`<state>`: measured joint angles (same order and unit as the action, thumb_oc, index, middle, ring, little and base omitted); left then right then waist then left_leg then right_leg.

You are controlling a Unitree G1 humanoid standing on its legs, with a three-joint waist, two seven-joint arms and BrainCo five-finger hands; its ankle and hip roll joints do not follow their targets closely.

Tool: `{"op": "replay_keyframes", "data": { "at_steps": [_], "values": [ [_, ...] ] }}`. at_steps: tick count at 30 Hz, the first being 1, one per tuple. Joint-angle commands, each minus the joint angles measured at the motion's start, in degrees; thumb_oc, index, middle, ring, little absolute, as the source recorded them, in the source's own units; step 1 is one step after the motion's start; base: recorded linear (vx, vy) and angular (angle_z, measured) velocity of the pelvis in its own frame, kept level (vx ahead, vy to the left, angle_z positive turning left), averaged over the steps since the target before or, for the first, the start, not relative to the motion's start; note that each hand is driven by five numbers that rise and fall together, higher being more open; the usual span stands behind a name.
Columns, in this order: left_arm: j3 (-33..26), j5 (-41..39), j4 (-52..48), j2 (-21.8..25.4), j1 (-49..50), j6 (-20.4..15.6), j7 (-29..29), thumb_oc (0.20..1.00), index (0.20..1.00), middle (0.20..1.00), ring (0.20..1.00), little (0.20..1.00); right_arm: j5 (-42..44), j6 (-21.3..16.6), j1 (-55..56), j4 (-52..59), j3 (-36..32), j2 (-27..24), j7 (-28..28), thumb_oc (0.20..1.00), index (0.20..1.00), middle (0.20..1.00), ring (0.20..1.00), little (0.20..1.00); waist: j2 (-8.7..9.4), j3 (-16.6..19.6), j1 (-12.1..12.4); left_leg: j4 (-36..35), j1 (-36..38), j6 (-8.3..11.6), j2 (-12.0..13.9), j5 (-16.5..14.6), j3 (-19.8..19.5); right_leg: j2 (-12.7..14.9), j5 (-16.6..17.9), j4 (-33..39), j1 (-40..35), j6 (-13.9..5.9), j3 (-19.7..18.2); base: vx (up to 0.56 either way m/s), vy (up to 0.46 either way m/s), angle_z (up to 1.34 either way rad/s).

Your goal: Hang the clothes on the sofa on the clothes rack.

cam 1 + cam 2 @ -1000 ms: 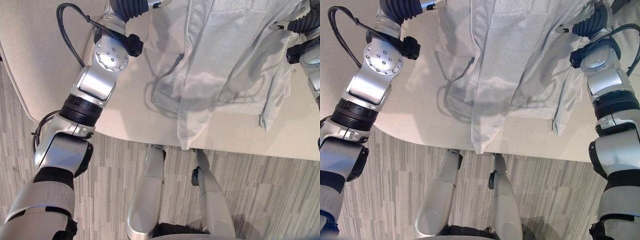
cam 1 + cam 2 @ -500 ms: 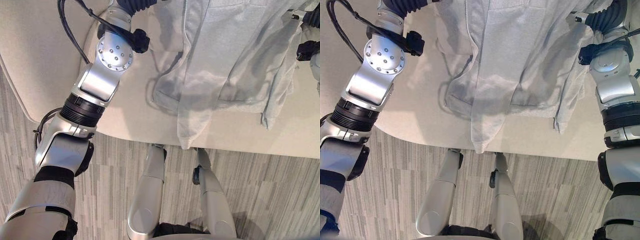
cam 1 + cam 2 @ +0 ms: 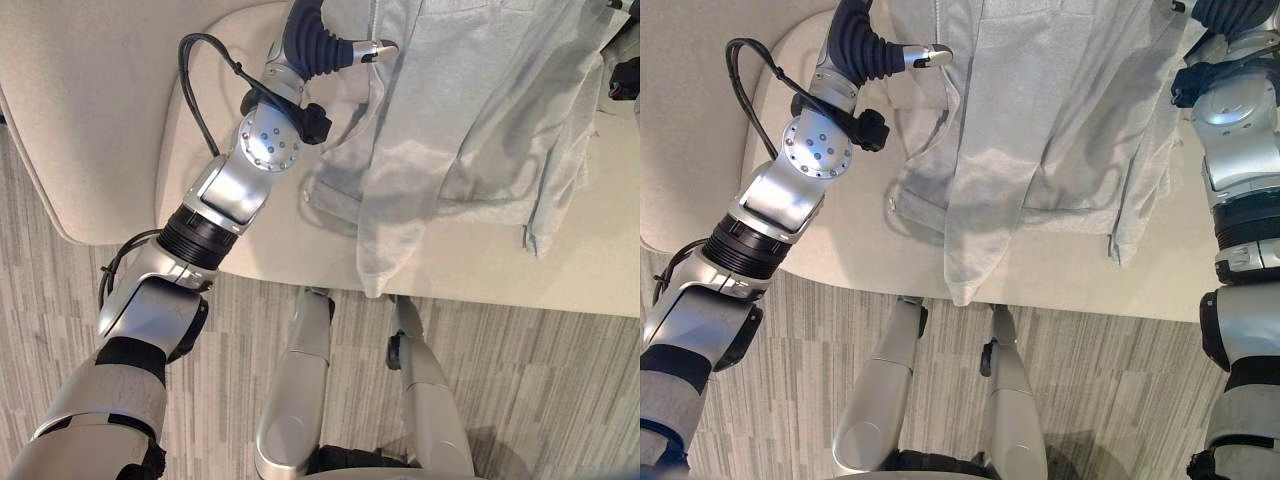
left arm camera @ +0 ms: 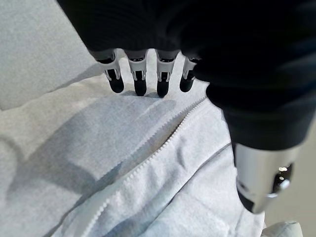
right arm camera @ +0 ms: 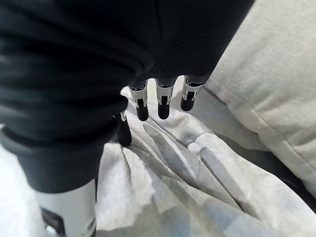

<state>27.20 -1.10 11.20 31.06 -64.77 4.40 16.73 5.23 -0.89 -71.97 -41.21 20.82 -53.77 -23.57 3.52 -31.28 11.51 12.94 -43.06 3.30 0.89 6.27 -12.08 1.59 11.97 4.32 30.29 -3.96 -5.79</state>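
Light grey zip hoodie (image 3: pixel 470 130) lies spread on a beige sofa (image 3: pixel 90 110), hem lying short of the seat's front edge toward the robot, collar end further back, so its long axis runs front-to-back, away from the robot.

L hand (image 4: pixel 148 74): fingers (image 4: pixel 139 83) straight, close together, dark tips touching or just above the cloth, beside the zip (image 4: pixel 163 148). Nothing gripped.

R hand (image 5: pixel 158 98): fingers (image 5: pixel 163 106) also straight and relaxed, tips hovering above rumpled fabric at the garment's other side, near a sofa cushion (image 5: pixel 266 84). No pinch visible.

Hoodie sits directly under both sets of fingers, between the two hands; neither hand is clearly nearer. Judgement: next move needs both to curl into the cloth near the shoulders before lifting. No clothes rack in view.
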Motion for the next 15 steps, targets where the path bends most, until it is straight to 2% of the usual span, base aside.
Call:
{"op": "replay_keyframes", "data": {
  "at_steps": [1, 8, 15],
  "values": [
    [-0.34, 1.12, -1.88, -3.39, 1.0, -1.69, -0.2, 1.0, 1.0, 1.0, 1.0, 1.0, 2.09, -2.51, -6.64, -0.7, 4.65, -4.92, -1.67, 1.0, 1.0, 1.0, 1.0, 1.0, -4.82, 1.48, -0.1, -17.94, 13.95, -1.45, 2.84, -1.44, -3.96, 2.13, -5.57, 0.68, -6.14, 1.07, -0.87, 0.0, 0.0, 0.0],
    [0.34, 0.37, 1.24, -3.26, -0.64, -2.01, 1.05, 1.0, 1.0, 1.0, 1.0, 1.0, 3.28, -2.18, -12.33, -5.3, 12.37, -4.4, 0.03, 1.0, 1.0, 1.0, 1.0, 1.0, -4.23, 1.48, -0.45, -17.94, 12.89, -1.11, 3.03, -1.36, -4.31, 2.09, -5.54, 0.68, -5.01, 1.06, -0.8, 0.0, 0.0, 0.0],
    [1.22, 0.54, 2.83, -3.82, -1.54, -2.05, 1.49, 1.0, 1.0, 1.0, 1.0, 1.0, 5.48, -2.36, -16.18, -10.73, 16.51, -2.78, 1.32, 1.0, 1.0, 1.0, 1.0, 1.0, -4.33, 1.48, -0.54, -17.94, 11.82, -1.02, 2.8, -1.4, -4.55, 2.17, -5.44, 0.68, -4.29, 1.08, -0.74, 0.0, 0.0, 0.0]
  ]
}}
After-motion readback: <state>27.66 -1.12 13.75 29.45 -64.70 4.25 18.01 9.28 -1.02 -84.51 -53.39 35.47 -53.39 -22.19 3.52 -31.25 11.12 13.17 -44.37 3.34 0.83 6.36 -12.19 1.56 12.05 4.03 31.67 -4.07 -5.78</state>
